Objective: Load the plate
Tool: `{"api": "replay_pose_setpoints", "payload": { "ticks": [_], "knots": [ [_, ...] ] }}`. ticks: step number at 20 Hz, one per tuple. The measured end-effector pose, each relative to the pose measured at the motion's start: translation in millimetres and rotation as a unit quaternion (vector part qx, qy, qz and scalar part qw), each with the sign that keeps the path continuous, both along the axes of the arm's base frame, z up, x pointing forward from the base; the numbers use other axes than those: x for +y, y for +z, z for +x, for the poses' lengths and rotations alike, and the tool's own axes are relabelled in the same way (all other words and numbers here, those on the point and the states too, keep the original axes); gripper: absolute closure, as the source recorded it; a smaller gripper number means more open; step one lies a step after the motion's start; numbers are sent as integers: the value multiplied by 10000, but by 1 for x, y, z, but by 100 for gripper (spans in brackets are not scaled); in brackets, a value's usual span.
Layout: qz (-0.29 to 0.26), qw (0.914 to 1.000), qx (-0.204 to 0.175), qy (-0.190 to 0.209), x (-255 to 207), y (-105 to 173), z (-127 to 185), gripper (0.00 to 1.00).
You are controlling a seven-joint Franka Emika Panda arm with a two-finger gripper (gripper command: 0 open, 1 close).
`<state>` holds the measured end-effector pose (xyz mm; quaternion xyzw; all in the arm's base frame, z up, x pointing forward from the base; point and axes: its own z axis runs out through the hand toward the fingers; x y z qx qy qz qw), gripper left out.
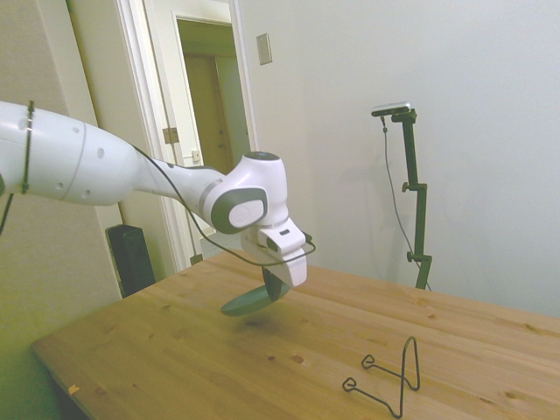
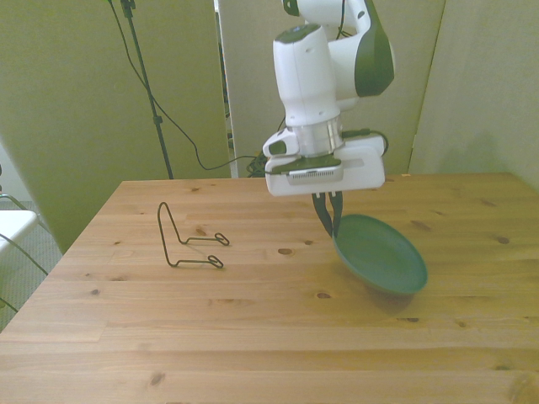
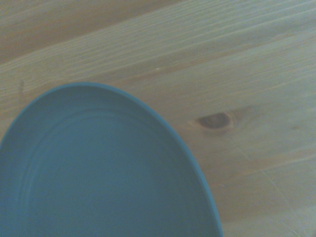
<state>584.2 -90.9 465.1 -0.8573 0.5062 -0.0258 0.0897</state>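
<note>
Your empty plate [image 2: 381, 254] hangs tilted above the table [image 2: 253, 337].
Your gripper [image 2: 329, 220] pinches its rim, arm angled down; wire rack [image 2: 190, 241] stands well left.

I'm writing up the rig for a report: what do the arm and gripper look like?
The arm is glossy white with rounded segments and grey panels at its joints. A thin black cable runs along it to the wrist. The gripper has a boxy white body with a ribbed grey strip across its face, and two slim dark fingers below.
</note>
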Motion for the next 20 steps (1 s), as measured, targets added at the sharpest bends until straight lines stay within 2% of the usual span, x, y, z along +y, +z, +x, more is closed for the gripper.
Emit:
{"api": "replay_pose_setpoints", "payload": {
  "ticks": [4, 6, 8, 13, 20],
  "knots": [
    [-738, 9971, 133, 130, -5, 58, -19, 100],
    [-1229, 9920, 226, 158, -11, 88, -26, 100],
    [-1747, 9838, 367, 149, -17, 106, -29, 100],
    [-2748, 9587, 712, 187, -47, 105, -22, 100],
    [-3622, 9274, 930, 36, -114, 100, -22, 100]
  ]
}}
